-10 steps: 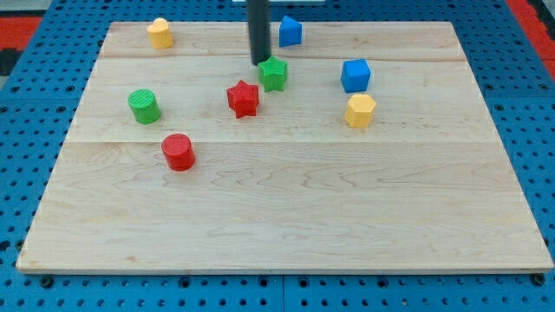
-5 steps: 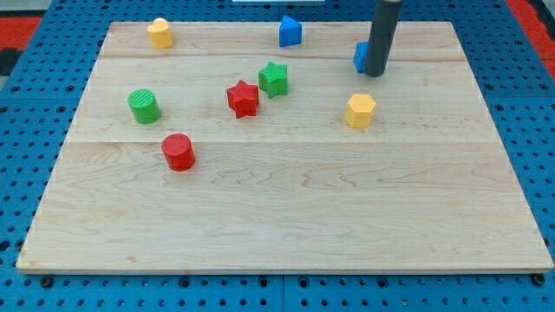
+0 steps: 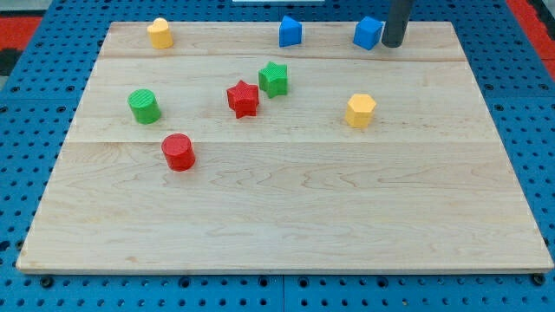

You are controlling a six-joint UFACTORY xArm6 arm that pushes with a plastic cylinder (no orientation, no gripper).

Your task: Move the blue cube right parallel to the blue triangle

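Note:
The blue cube [image 3: 368,33] sits near the view's top edge of the wooden board [image 3: 286,199], right of centre. The blue triangle [image 3: 290,32] sits to its left at about the same height in the view. My tip [image 3: 394,43] is right beside the cube's right side, touching or nearly touching it. The dark rod rises from there out of the view's top.
A yellow block [image 3: 159,33] is at the top left. A green star [image 3: 273,78] and a red star [image 3: 243,98] sit mid-board. A green cylinder [image 3: 143,106], a red cylinder [image 3: 178,152] and a yellow hexagon [image 3: 360,110] lie lower.
The rod swept from beside the green star to the right. The blue cube moved up the view, from above the yellow hexagon to level with the blue triangle. My tip now stands at its right.

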